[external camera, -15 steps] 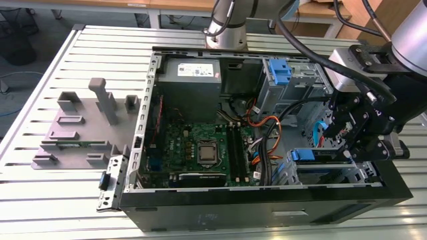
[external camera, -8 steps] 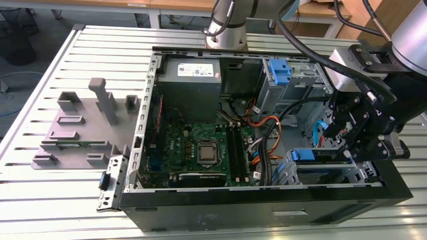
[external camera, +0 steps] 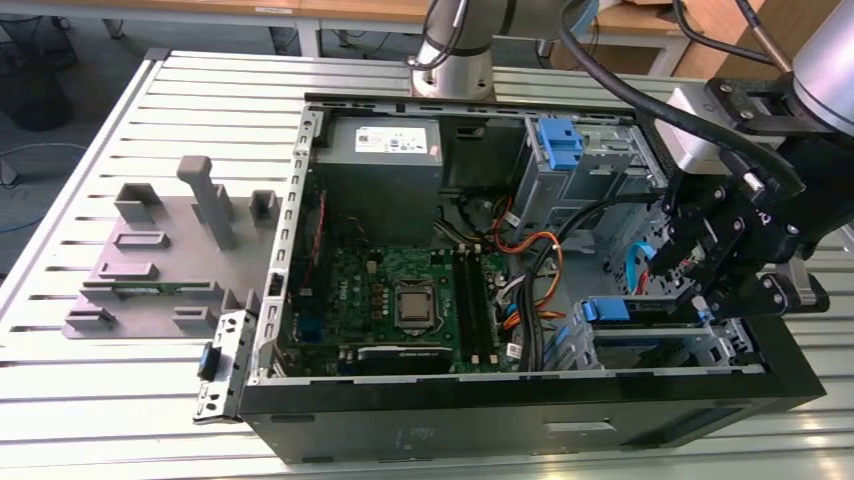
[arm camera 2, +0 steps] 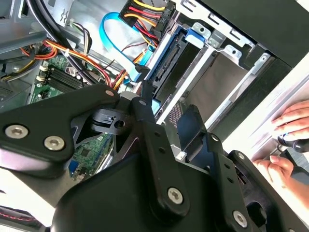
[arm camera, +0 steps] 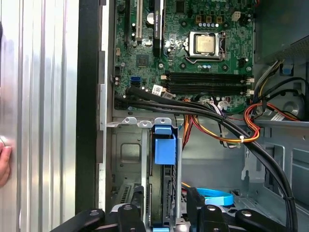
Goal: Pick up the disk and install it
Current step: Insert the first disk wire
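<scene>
Disk (arm camera: 163, 186) edge-on in drive cage (arm camera: 129, 151), gripper (arm camera: 166, 203) spread wide astride it; likely heavy, rigid, shock-sensitive, so grip flat metal faces, not blue tab (arm camera: 164, 145).

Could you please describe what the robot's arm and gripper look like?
The arm is a smooth silver-grey tube with thick black cables looping along it. The gripper is matte black, built from flat linked plates fastened with silver screws.
</scene>
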Robot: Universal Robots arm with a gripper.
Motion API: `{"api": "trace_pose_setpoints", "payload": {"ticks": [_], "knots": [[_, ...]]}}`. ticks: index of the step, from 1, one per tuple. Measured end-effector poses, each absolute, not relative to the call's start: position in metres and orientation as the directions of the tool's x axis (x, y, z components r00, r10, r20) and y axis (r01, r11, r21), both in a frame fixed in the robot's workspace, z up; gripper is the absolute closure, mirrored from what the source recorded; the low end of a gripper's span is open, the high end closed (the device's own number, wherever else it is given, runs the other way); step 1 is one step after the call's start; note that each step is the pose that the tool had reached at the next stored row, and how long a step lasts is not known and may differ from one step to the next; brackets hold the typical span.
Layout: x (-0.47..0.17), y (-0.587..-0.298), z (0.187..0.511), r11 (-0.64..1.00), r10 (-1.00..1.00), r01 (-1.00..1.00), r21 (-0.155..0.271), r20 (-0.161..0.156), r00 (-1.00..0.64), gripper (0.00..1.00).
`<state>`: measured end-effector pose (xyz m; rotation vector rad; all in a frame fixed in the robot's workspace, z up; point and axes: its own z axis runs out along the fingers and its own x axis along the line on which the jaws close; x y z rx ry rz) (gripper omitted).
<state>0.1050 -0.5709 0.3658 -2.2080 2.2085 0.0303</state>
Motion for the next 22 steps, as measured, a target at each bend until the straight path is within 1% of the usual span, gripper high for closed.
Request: {"api": "trace_pose_setpoints", "payload": {"ticks": [22], "knots": [[0.1050,-0.5659,0.3668,0.000,-1.000,-1.000,0.001,-0.027,0.000,0.52]]}}
